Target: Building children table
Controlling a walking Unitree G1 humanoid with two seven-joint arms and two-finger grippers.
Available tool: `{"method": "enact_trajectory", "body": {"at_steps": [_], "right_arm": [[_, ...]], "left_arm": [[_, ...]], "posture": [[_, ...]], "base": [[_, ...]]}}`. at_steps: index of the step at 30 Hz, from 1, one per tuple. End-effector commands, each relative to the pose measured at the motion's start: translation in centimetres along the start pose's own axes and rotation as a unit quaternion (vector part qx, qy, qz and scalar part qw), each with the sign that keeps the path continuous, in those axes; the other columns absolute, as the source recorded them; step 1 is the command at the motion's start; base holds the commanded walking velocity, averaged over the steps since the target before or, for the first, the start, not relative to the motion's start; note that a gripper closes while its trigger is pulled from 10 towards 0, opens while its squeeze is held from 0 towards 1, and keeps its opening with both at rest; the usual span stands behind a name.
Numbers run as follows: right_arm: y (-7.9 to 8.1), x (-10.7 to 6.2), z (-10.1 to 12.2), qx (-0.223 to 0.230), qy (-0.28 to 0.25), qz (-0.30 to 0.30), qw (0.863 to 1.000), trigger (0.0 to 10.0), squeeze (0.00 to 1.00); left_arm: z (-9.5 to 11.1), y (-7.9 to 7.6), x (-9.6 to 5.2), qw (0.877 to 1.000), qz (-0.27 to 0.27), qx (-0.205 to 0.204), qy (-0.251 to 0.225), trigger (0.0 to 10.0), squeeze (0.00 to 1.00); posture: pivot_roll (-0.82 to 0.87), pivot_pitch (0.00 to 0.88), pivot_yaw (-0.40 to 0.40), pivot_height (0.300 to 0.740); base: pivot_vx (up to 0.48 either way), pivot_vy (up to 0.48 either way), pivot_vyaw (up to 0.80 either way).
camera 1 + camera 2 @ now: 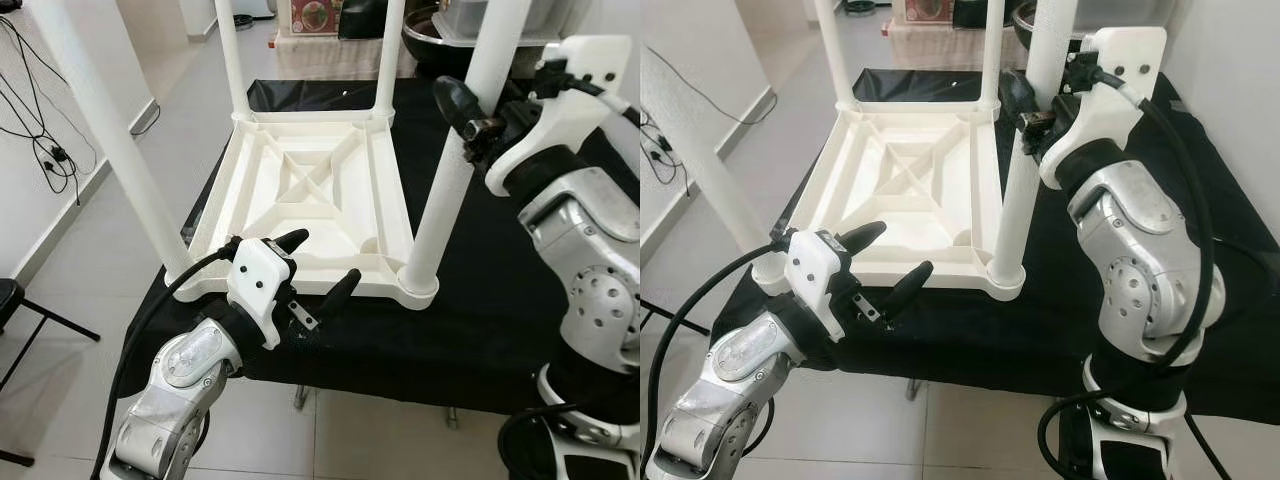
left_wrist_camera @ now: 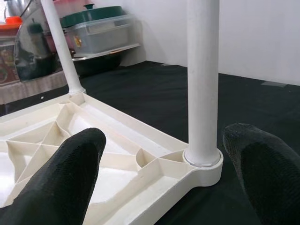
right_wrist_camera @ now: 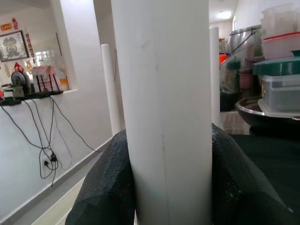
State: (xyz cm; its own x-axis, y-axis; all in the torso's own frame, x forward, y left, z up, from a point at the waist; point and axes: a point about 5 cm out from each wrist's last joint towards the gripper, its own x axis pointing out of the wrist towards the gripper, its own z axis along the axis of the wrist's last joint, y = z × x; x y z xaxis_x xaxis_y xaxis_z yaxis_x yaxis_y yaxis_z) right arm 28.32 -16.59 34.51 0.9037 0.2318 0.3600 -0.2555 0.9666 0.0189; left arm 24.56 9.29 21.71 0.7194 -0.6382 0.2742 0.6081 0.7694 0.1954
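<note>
Assembly state: the children table top (image 1: 320,190) lay upside down on the black-draped worktop (image 1: 500,300), with four white legs standing in its corner sockets.
Right pincer (image 3: 164,187): clamped around the near right leg (image 1: 455,170), partway up its length, fingers on either side of the tube.
Left pincer (image 1: 320,268): spread wide and empty, held just before the near edge of the table top; the near right leg's socket (image 2: 202,161) lay ahead of it, between its fingertips' lines.
Near left leg (image 1: 105,130): beside the left pincer, untouched.
Progress: all legs appeared fitted; whether each was fully seated could not be told.
Remaining: probably pressing the held leg home, then turning the table upright.
</note>
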Motion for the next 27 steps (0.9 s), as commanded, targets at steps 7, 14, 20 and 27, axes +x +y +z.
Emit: {"method": "enact_trajectory", "body": {"at_steps": [7,14,20,27], "right_arm": [[-1.3,-0.8,-2.4,0.082,0.046,-0.058,0.994,0.0,0.00],[-5.8,-2.0,-6.1,0.107,0.104,-0.180,0.972,0.0,0.00],[-12.8,-4.6,-12.0,0.120,0.200,-0.357,0.904,0.0,0.00],[-14.4,-5.7,-16.5,0.098,0.266,-0.387,0.877,10.0,0.00]], "left_arm": [[-0.2,0.0,0.0,1.000,0.001,-0.003,0.002,10.0,0.00],[0.1,0.1,0.0,1.000,0.001,-0.003,-0.003,10.0,0.00],[0.5,-0.2,-0.4,1.000,-0.001,-0.004,-0.003,10.0,0.00],[0.9,-0.5,-1.2,1.000,0.001,-0.007,0.006,10.0,0.00]], "posture": [[-0.02,0.112,0.010,0.740],[-0.01,0.123,0.014,0.740],[0.02,0.148,0.013,0.740],[0.06,0.191,0.018,0.740]], "base": [[0.000,0.000,0.00],[0.000,0.000,0.00],[0.000,0.000,0.00],[0.000,0.000,0.00]]}}
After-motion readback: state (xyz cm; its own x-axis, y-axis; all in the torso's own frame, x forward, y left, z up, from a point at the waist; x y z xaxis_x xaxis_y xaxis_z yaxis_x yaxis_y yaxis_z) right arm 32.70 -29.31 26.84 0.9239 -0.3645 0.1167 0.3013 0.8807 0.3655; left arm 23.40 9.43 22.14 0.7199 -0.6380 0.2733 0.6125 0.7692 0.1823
